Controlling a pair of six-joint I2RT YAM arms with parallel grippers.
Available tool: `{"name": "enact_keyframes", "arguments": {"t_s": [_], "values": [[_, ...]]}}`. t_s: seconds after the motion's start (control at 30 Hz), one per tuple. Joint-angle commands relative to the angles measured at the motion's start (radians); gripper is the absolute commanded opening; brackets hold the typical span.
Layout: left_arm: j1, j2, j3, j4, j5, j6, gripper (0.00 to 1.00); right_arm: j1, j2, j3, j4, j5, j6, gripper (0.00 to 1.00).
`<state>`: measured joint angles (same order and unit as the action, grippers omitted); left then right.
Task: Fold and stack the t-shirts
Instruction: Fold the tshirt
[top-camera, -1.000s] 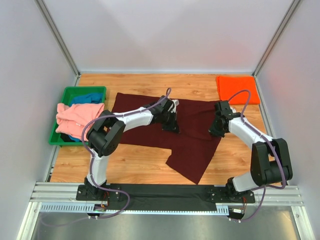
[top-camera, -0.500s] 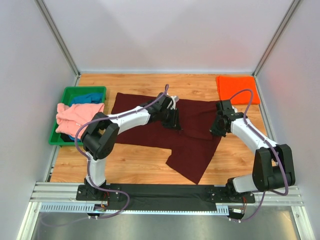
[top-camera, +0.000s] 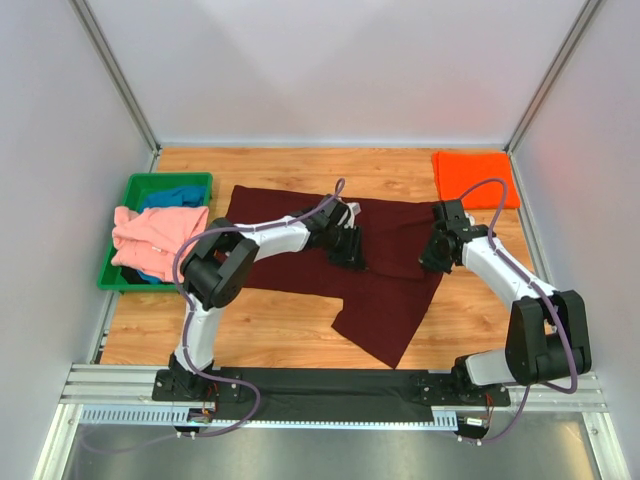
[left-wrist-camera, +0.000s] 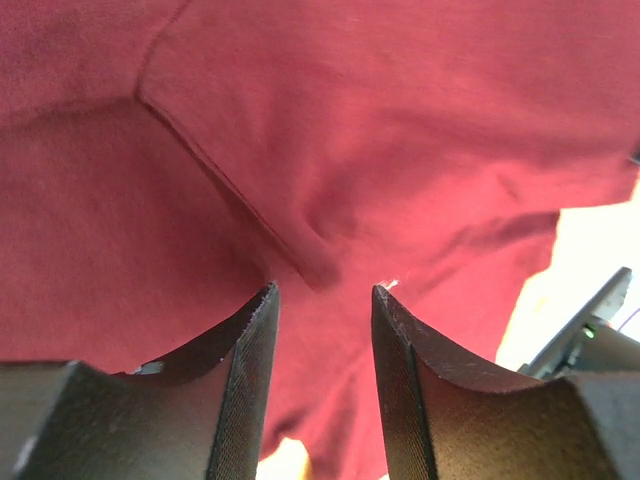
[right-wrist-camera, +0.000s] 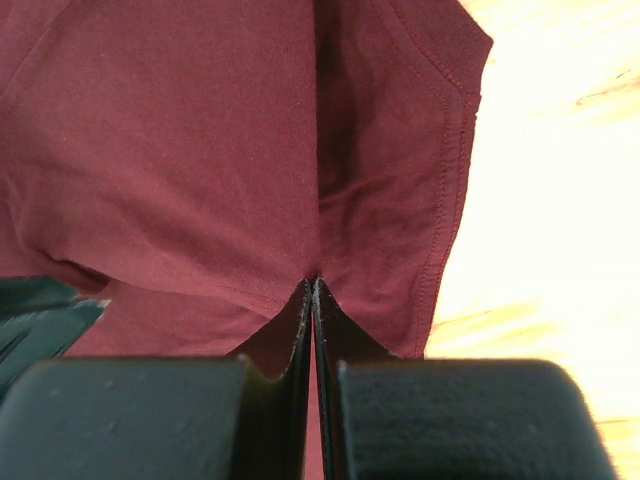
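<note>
The large dark maroon t-shirt (top-camera: 390, 300) lies spread over the middle of the wooden table, partly folded, with a corner hanging toward the near edge. My left gripper (top-camera: 350, 256) is low over its middle and open; the maroon cloth (left-wrist-camera: 350, 120) and a seam fold lie just beyond my left gripper's (left-wrist-camera: 322, 290) tips, with nothing held. My right gripper (top-camera: 430, 262) is at the shirt's right edge. In the right wrist view my right gripper (right-wrist-camera: 313, 280) is shut, pinching a fold of the maroon cloth (right-wrist-camera: 170, 130) near its hem. A folded orange t-shirt (top-camera: 475, 178) lies at the far right.
A green tray (top-camera: 135, 185) stands at the left edge, with a crumpled salmon-pink t-shirt (top-camera: 155, 232) draped over its front and a blue t-shirt (top-camera: 175, 195) inside. White walls close in the table on three sides. Bare wood (top-camera: 270, 320) shows near the front left.
My left gripper has gone from shut to open, letting go of the maroon cloth, and has shifted slightly right. The right gripper has stayed shut at the shirt's right edge.
</note>
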<state>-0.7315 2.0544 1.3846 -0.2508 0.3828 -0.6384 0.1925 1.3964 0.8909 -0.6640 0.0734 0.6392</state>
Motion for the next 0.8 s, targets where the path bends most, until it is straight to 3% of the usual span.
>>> {"name": "enact_keyframes", "arguments": {"t_s": [0.0, 0.17, 0.23, 0.27, 0.43, 0.77], "values": [[-0.003, 0.042, 0.063, 0.007, 0.004, 0.005, 0.49, 0.002, -0.031, 0.002, 0.029, -0.012, -0.009, 0.0], [-0.003, 0.062, 0.079, 0.021, 0.004, -0.003, 0.43, 0.002, -0.039, -0.007, 0.033, -0.006, -0.013, 0.0], [-0.003, 0.062, 0.088, 0.007, 0.001, -0.001, 0.32, 0.002, -0.04, -0.009, 0.033, -0.004, -0.016, 0.0], [-0.003, 0.061, 0.091, 0.001, -0.007, -0.001, 0.21, 0.002, -0.042, -0.012, 0.033, -0.004, -0.015, 0.0], [-0.005, 0.04, 0.114, -0.079, -0.019, 0.0, 0.0, 0.002, -0.048, 0.0, 0.005, 0.002, -0.013, 0.0], [-0.005, -0.031, 0.163, -0.245, -0.05, 0.017, 0.0, 0.002, -0.112, 0.01, -0.08, 0.003, 0.02, 0.0]]}}
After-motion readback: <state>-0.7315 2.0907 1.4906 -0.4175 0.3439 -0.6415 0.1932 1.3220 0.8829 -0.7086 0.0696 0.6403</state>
